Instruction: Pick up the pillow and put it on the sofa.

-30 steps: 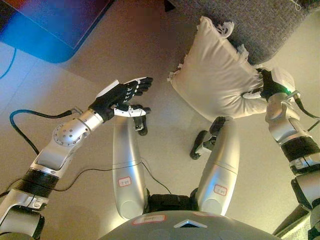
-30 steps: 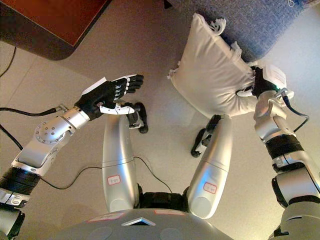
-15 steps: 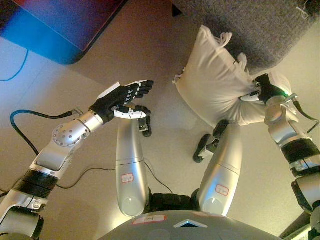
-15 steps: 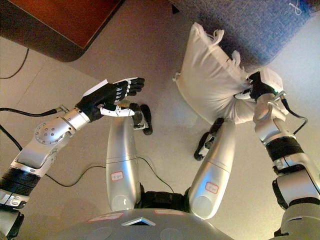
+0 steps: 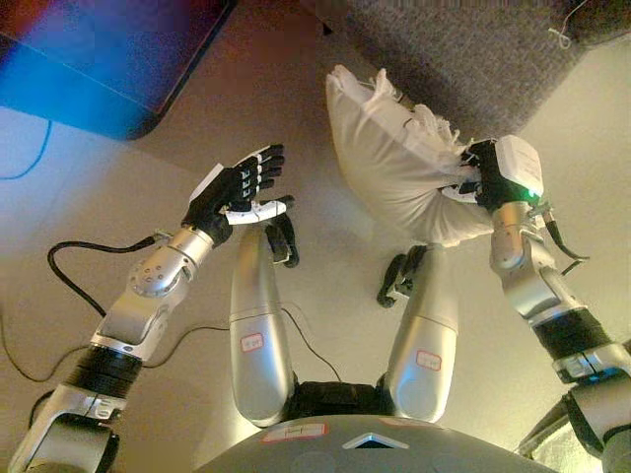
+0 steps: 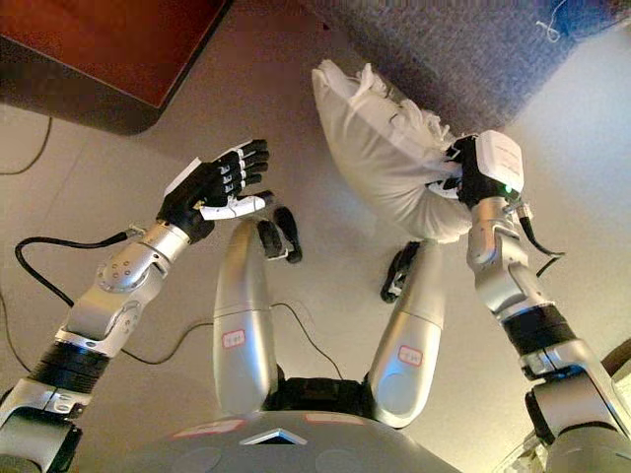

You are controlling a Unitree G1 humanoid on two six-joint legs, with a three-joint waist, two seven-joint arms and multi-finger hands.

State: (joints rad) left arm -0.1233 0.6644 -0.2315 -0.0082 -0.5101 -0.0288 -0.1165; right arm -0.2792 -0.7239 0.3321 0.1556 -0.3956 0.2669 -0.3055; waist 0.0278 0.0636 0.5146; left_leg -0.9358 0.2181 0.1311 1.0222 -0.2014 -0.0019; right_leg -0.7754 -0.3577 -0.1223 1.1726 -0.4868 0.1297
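The right hand (image 5: 490,175) is clamped on the pillow (image 5: 389,163), fingers curled into the bunched cloth at its lower right corner, so the pillow hangs off the floor (image 5: 325,286), held by this 1 hand only. The pillow's long axis runs diagonally, from the grip up and left to its far corner, and that upper edge sits just beside or against the front of the grey sofa (image 5: 463,49); I cannot tell if they touch. The sofa lies straight ahead of the right hand, up-frame, with part of the seat top in view, so the coming move looks like a lift and push forward over that front edge. The left hand (image 5: 240,185) is well apart to the left, empty, fingers spread and relaxed, palm toward the pillow. The right hand is plainly nearer to both pillow and sofa. A dark table (image 6: 108,49) sits at upper left, clear of the path.
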